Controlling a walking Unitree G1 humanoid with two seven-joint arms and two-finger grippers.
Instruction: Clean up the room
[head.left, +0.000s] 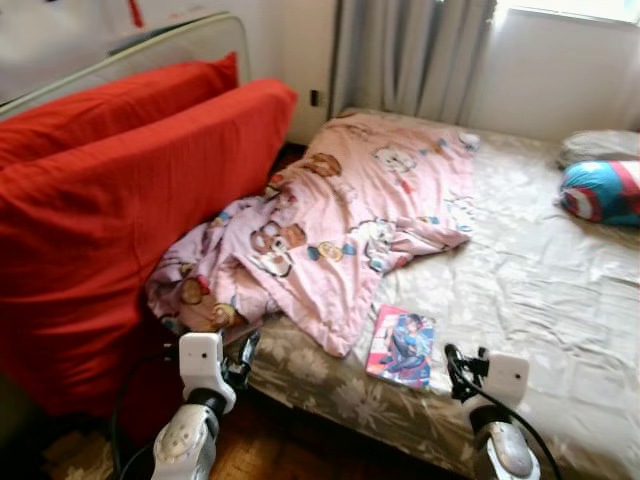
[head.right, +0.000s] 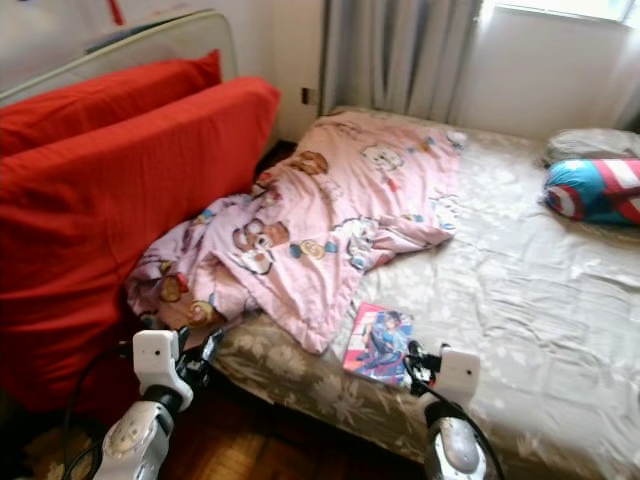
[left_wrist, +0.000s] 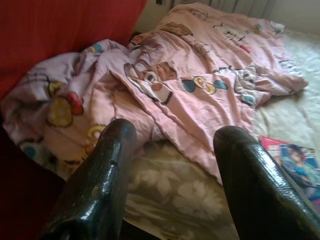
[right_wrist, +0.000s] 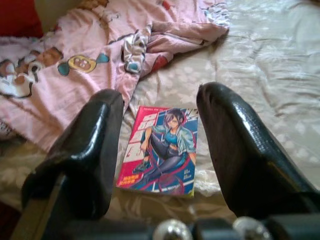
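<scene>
A: Any writing you can read on that comic book (right_wrist: 161, 151)?

B: There is lettering down its pink spine edge and along the top, but it is too blurred to read. The cover shows a drawn figure in blue with dark hair. It lies flat on the bed (head.left: 560, 300), near the front edge, just beside the lower corner of the pink blanket (head.left: 330, 220).

A: And the blanket?

B: Crumpled, printed with cartoon bears, spread from the far side of the bed down to the left, where it bunches against the red cushions (head.left: 120, 190) leaning beside the bed.

A: Where are the grippers?

B: The right gripper (right_wrist: 159, 130) hovers over the front edge of the bed, its fingers spread apart with the comic book between them in the wrist view, holding nothing. The left gripper (left_wrist: 172, 165) is at the bed's front corner, fingers also parted and empty, facing the bunched blanket.

A: Anything else on the bed?

B: A blue, red and white pillow (head.left: 602, 190) near the window side, with a grey pillow (head.left: 600, 145) behind it.
</scene>
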